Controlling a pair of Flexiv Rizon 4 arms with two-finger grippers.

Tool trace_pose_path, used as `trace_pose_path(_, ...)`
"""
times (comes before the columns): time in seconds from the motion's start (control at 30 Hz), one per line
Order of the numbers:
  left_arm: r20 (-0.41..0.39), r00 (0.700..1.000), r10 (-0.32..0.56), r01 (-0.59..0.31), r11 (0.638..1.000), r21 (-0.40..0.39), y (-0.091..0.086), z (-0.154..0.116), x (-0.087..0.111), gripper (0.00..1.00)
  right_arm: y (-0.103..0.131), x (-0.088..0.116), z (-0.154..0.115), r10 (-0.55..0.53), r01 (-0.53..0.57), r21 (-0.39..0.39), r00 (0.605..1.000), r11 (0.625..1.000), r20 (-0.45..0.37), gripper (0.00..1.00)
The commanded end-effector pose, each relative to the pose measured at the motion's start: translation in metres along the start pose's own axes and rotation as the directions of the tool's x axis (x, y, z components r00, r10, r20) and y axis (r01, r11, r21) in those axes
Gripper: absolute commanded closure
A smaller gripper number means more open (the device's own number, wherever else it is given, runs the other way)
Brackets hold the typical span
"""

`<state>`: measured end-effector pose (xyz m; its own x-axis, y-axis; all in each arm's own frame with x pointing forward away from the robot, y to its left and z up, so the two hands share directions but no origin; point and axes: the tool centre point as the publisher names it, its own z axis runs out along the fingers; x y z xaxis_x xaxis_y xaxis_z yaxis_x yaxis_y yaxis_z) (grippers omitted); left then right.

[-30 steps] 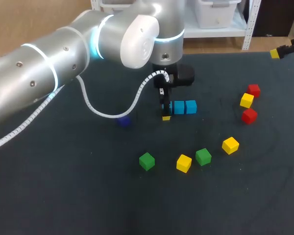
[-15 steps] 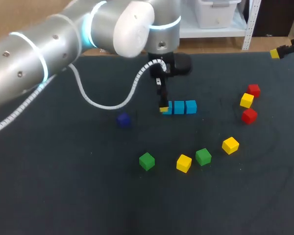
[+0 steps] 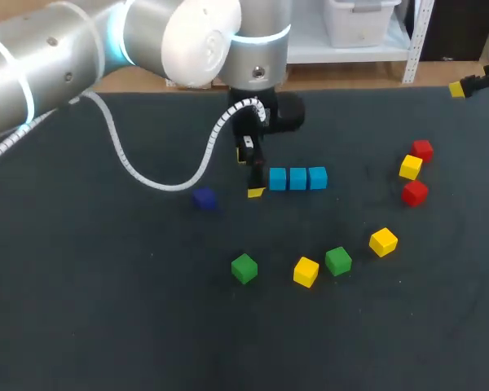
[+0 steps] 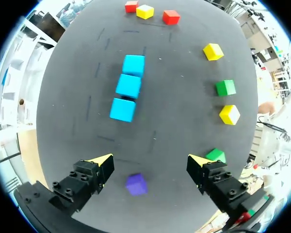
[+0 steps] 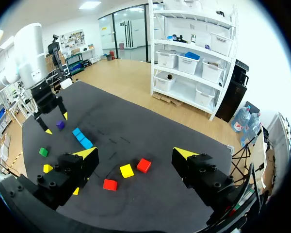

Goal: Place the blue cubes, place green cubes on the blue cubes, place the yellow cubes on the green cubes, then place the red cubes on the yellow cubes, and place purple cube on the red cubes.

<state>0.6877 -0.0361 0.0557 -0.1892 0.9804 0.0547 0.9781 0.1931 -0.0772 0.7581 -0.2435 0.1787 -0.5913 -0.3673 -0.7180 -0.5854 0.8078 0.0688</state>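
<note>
My left gripper (image 4: 150, 159) hangs wide, empty, beside three blue cubes (image 3: 298, 178); two green (image 3: 244, 268), three yellow (image 3: 306, 271), two red (image 3: 415, 193), one purple (image 3: 204, 198).

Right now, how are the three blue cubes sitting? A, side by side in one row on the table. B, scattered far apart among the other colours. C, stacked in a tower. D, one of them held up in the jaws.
A: the blue cubes all lie flat on the table in a single row, side by side, none on top of another.
</note>
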Motion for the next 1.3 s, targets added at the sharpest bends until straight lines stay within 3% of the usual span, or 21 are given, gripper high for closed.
trace_pose_path(0.03,0.013,0.999,-0.034,0.034,0.999,-0.038,-0.027,-0.008,0.013,0.0,0.0,0.0,0.0,0.0,0.0,0.002,1.0,1.0,-0.001,0.0)
trace_pose_path(0.3,0.017,0.991,-0.133,0.134,0.985,-0.112,-0.052,-0.004,0.029,0.0,0.0,0.0,0.0,0.0,0.0,0.002,1.0,1.0,-0.001,0.0)
trace_pose_path(0.73,0.056,0.967,-0.249,0.253,0.963,-0.094,-0.09,0.016,0.063,0.0,0.0,0.0,0.0,0.0,0.0,0.002,1.0,1.0,-0.001,0.0)
trace_pose_path(0.97,0.092,0.974,-0.209,0.215,0.975,-0.058,-0.102,0.018,0.062,0.0,0.0,0.0,0.0,0.0,0.0,0.002,1.0,1.0,-0.001,0.0)
trace_pose_path(1.3,0.067,0.988,-0.141,0.144,0.989,-0.041,-0.108,0.035,0.055,0.0,0.0,0.0,0.0,0.0,0.0,0.002,1.0,1.0,-0.001,0.0)
